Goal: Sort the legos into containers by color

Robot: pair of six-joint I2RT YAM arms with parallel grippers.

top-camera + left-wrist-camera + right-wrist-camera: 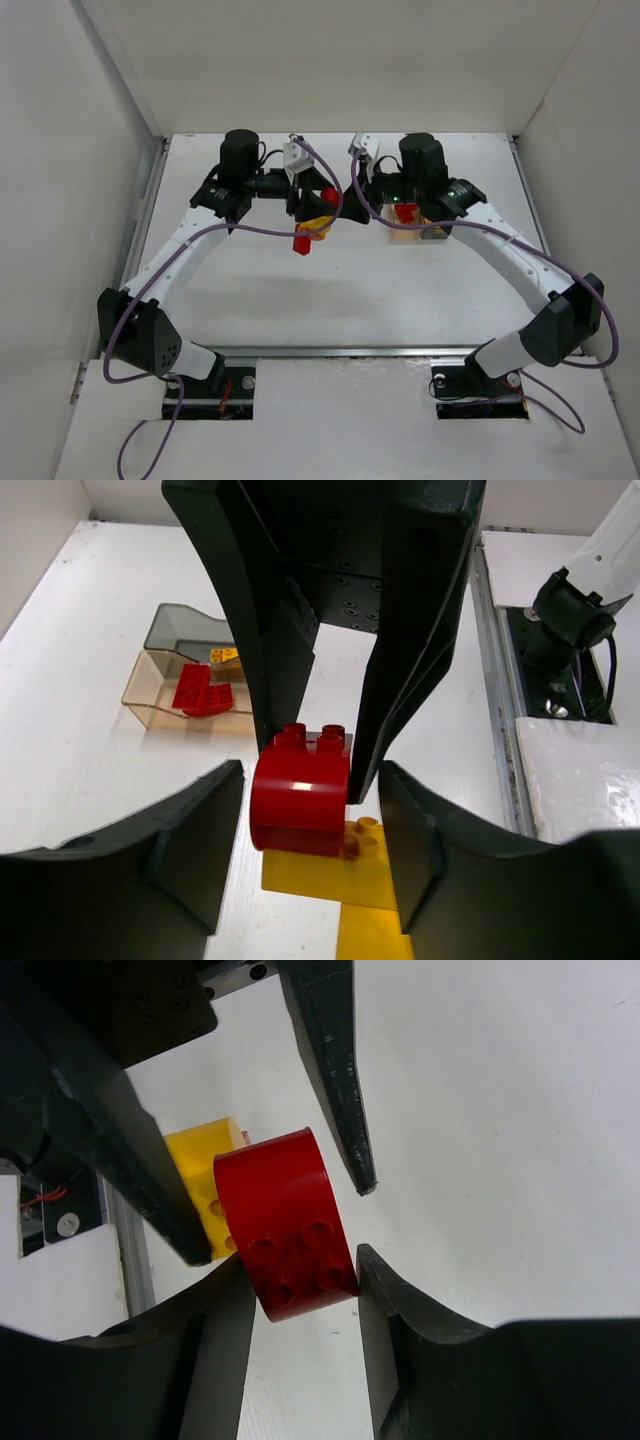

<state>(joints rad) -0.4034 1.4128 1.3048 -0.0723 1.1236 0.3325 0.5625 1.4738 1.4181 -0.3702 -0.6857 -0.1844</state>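
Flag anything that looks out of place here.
Nothing stands out. The amber bin holds only red bricks, the grey bin a yellow one, and nothing is spilled. The right claw grips a red curved brick above a yellow plate.

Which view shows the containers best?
Left wrist: the containers show clearly, amber bin holding red bricks, grey bin a yellow brick. Top external shows a sliver beneath the right arm; right wrist, nothing.
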